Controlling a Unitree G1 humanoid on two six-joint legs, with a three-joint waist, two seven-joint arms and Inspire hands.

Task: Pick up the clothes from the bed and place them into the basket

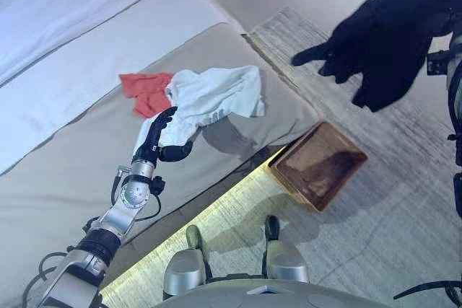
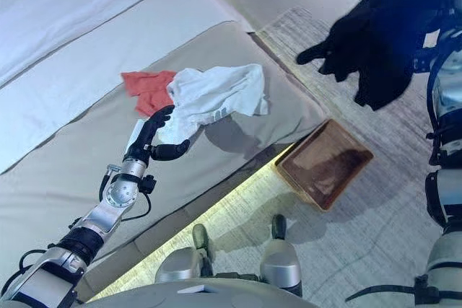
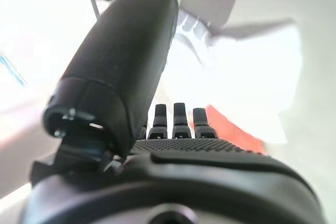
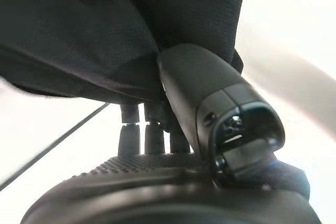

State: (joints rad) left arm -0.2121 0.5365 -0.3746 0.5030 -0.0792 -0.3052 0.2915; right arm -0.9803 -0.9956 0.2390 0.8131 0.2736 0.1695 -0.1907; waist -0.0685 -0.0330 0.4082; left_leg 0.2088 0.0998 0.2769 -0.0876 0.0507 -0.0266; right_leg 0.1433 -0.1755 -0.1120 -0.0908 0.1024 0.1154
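Right hand: I clutch crumpled black cloth garment, not yet over brown rectangular basket.
Left hand: I am open beside white cloth garment; red one remains on bed.

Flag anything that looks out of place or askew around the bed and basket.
Nothing is damaged or spilled. The brown basket sits skewed on the rug beside the bed's corner, empty. A white garment and a red one lie crumpled on the bed; a black garment hangs from the right hand.

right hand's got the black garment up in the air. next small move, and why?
Probably swing the right robot hand toward and over the basket, then lower. The black garment hangs in its grip beyond the basket, above the rug, so releasing now would likely miss.
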